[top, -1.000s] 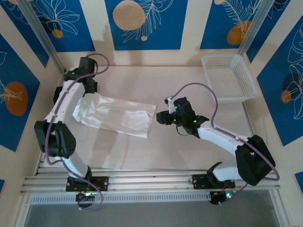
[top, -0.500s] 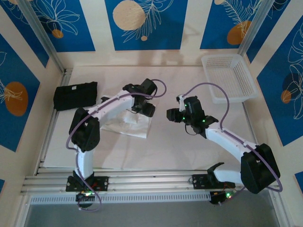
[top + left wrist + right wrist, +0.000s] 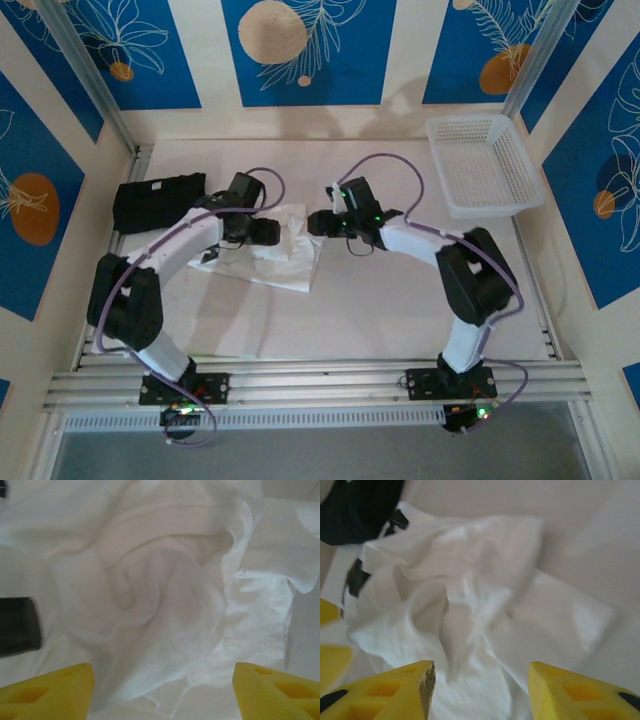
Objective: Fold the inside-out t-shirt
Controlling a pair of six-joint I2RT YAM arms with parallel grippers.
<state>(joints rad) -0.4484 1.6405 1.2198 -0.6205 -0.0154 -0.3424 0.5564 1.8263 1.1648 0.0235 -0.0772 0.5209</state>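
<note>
Top external view: left gripper and right gripper are both hovering over the crumpled white t-shirt, jaws sitting apart, gripping nothing.

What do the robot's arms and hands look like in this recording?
The left arm and right arm have white links, black joint housings and a looping lilac cable. The left hand and right hand carry blocky yellow fingers with recessed pockets.
</note>
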